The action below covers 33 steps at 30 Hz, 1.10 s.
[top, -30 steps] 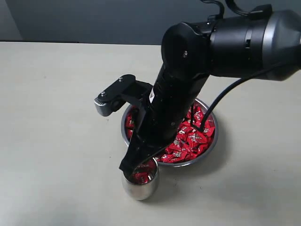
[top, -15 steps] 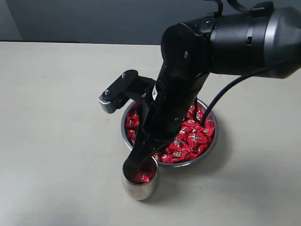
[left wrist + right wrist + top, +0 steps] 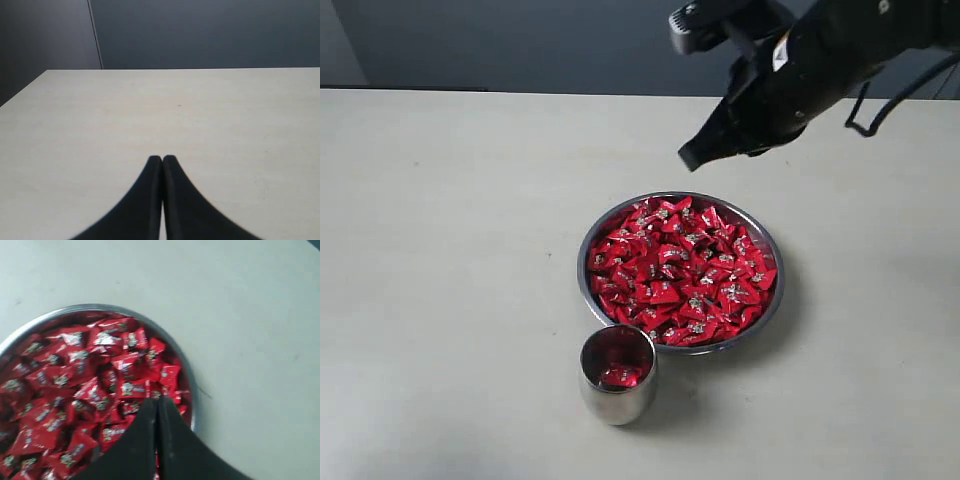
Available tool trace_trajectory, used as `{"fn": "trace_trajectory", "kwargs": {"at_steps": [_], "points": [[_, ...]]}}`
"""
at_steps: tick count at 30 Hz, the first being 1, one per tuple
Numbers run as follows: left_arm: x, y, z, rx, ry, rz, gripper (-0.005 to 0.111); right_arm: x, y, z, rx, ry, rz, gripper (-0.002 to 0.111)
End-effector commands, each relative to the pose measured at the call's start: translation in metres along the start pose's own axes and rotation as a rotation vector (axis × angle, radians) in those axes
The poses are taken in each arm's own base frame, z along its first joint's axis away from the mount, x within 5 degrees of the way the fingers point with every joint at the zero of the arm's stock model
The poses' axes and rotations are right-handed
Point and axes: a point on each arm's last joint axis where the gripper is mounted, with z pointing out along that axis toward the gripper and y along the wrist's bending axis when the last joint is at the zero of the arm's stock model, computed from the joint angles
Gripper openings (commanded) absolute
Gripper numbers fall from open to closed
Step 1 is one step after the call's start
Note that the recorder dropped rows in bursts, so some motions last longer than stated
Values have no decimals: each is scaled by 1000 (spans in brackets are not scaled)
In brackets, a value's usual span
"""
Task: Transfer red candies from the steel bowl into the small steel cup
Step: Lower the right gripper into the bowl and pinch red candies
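Your right fingers [image 3: 705, 148] have risen from the cup [image 3: 615, 405] to beyond the bowl [image 3: 582, 275], clenched empty; your left fingers [image 3: 150, 190] are clenched too. I'd judge the candies [image 3: 680, 265] light and slippery: pinch one across its body.

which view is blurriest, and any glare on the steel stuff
Right wrist view: softest, the shiny red wrapped candies and the wide shallow steel bowl look smeared. Exterior view: sharp, red reflections inside the small polished steel cup, soft shadows beside it. Left wrist view: the shut black fingers have fuzzy edges.
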Motion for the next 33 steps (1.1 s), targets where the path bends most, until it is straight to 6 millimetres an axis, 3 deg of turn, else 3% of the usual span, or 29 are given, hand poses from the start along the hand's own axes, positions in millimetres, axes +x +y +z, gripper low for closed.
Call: {"fn": "trace_trajectory", "kwargs": {"at_steps": [1,13,33], "points": [[1,0,0,-1,-2,-2,0,2,-28,9,14,-30,107,-1],[1,0,0,-1,-2,-2,0,25,-9,84,-230,156,62,-1],[1,0,0,-1,-2,-2,0,6,-14,99,-229,177,125,-1]]}}
